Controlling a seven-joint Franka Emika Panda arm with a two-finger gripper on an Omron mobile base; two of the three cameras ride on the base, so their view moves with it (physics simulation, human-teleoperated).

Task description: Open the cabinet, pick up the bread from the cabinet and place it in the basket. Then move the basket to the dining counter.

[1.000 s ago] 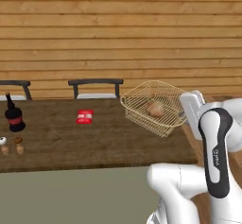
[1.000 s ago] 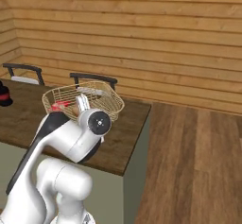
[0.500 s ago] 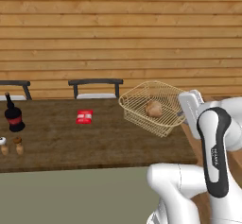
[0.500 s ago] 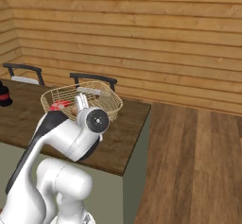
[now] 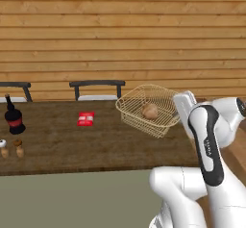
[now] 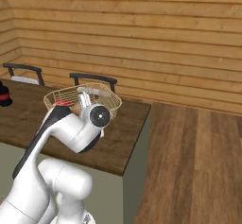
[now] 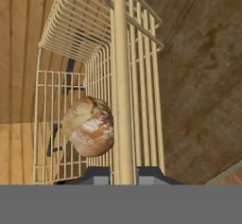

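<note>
The golden-tan wire basket (image 5: 159,124) hangs tilted just above the right end of the dining counter (image 5: 72,143), with the tan-brown bread (image 5: 150,110) lying inside it. My gripper (image 7: 124,174) is shut on the basket's thick rim (image 7: 121,76), which runs up between the two fingertips. In the hand view the bread (image 7: 89,126) rests against the mesh to the left of that rim. From the right base view, the basket (image 6: 103,92) sits behind my arm's wrist, over the counter (image 6: 128,133). The cabinet is out of view.
A red packet (image 5: 86,119), a dark bottle (image 5: 13,117) and two small shakers (image 5: 11,149) stand on the counter's left part. Two chairs (image 5: 96,85) line its far side. The counter ends at a right edge, with wood floor (image 6: 198,161) beyond.
The basket, held in my gripper, has drifted slightly left over the counter. The bread has stayed inside it.
</note>
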